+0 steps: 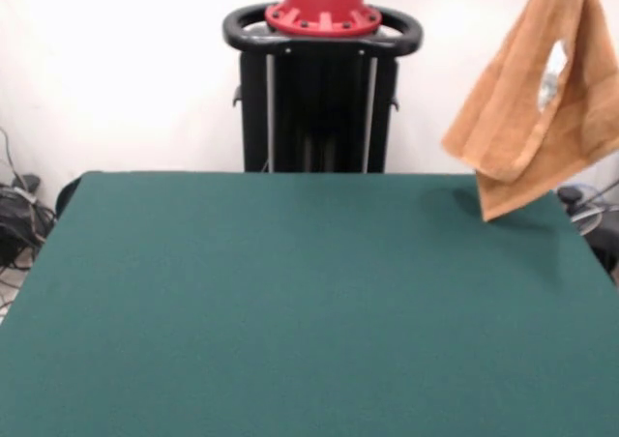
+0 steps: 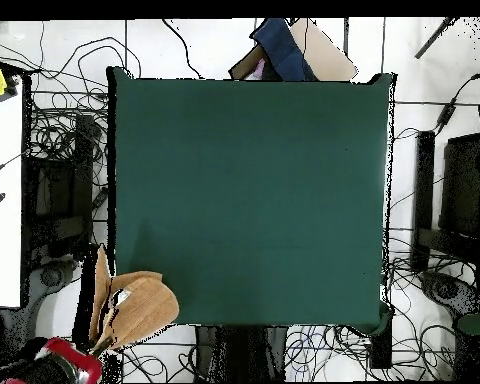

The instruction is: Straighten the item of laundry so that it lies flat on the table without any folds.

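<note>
Orange-tan terry towel (image 1: 527,118) hangs in the air at the front view's upper right, bunched and draped in a rough triangle with its top running out of frame, a white label showing on the cloth, lowest corner dangling just over the far right corner of the dark green table (image 1: 290,302). Whatever carries it sits above the picture edge in this view, so the fingers themselves are not visible here. Overhead, the same towel (image 2: 139,305) appears as a crumpled tan clump at the table's (image 2: 254,200) lower left corner, overlapping the edge and partly out past it above the floor. A small white patch shows on its upper fold. The red and black arm (image 2: 54,365) reaches up from the bottom left toward the cloth. The gripper is pinched shut on the fabric; the cloth hangs from that spot. Green tabletop bare. Black pedestal (image 1: 319,99) with red collar stands behind the table's far edge. Cables (image 2: 54,130) tangle on the floor around the table.
</note>
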